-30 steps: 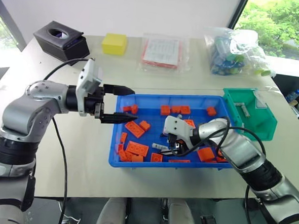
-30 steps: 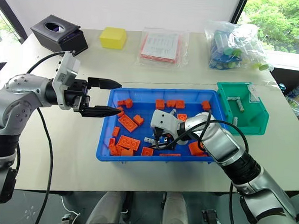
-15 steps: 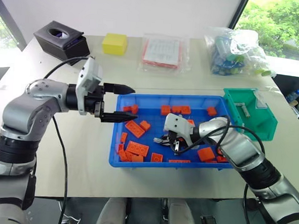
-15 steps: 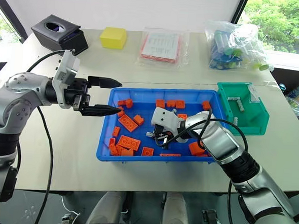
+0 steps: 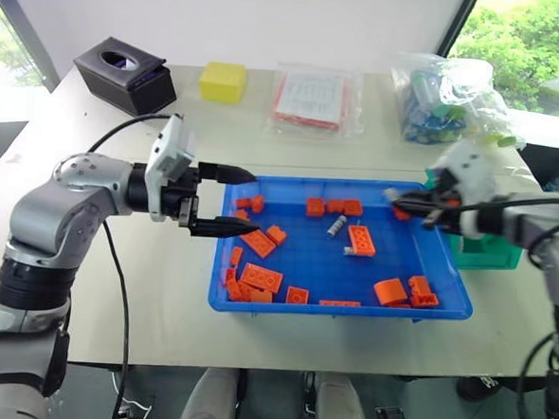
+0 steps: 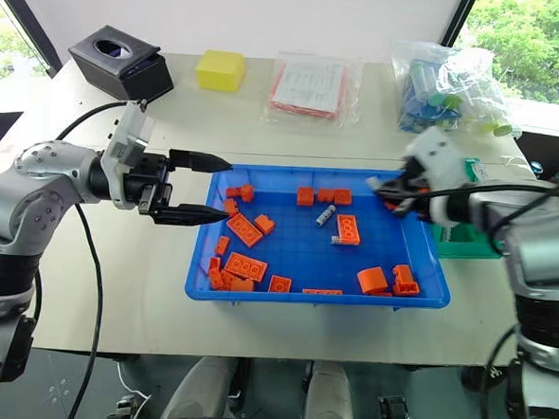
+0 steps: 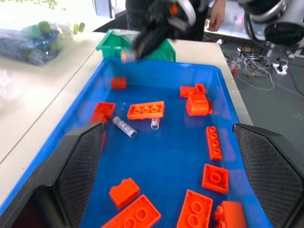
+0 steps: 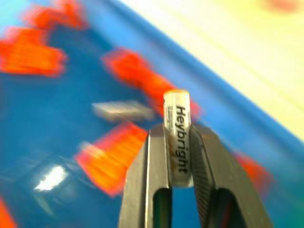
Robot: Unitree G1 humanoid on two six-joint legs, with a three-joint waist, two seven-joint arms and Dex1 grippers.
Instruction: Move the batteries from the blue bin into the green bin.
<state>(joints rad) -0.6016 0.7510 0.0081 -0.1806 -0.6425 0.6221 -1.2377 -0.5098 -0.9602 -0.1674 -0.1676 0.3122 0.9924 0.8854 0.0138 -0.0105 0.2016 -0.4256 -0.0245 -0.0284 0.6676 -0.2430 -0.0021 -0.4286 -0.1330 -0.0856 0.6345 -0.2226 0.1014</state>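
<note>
Since a second ago, right pincer [image 8: 178,156] has lifted a battery [image 8: 177,137] toward the blue bin's [image 5: 255,303] right end. It grips the battery. Left pincer [image 5: 225,200] hangs open.

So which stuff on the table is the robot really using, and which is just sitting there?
For the job:
- right end effector, holding one battery
- two batteries in the blue bin
- green bin

Just lying about:
- orange bricks
- black tissue box
- yellow block
- plastic bags
</note>
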